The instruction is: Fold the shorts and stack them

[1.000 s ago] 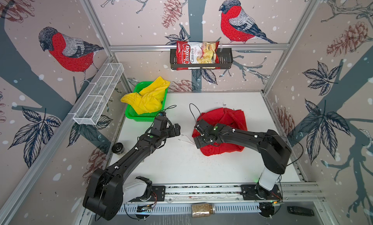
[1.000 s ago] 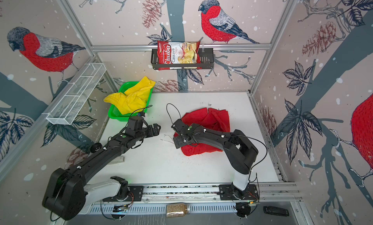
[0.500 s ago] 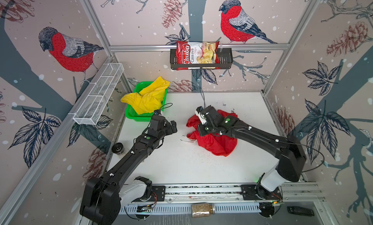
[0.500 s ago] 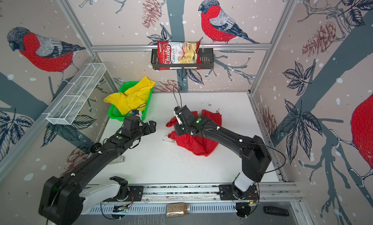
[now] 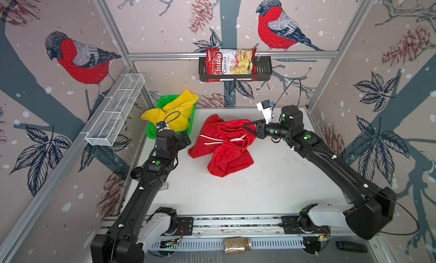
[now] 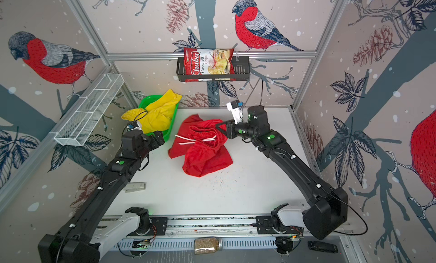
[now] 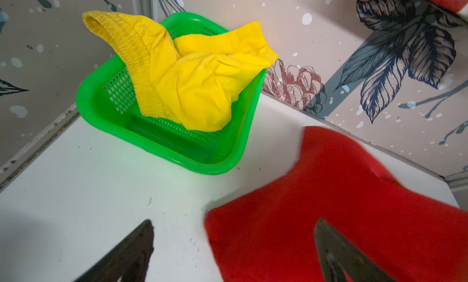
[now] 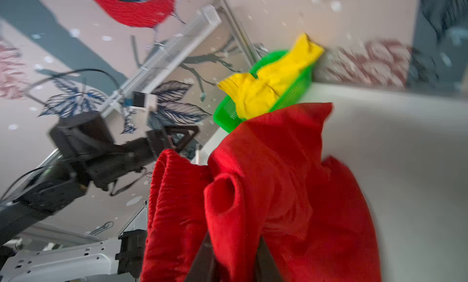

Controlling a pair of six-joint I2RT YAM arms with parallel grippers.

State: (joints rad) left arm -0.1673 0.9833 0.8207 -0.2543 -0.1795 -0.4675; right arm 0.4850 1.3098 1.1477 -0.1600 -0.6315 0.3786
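Plainly, the right pincer point(image 5: 249, 130) grips a thick bunch of the red shorts point(image 5: 224, 153), crumpled above the worktop point(image 5: 259, 191) (left pincer point(image 5: 185, 138) gapes empty beside them); a tug could slip it free.

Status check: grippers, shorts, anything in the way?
Left gripper open, near red shorts. Right gripper gripping a thick bunch of them; crumpled, unfolded. Yellow shorts heaped in green basket. No obstruction seen.
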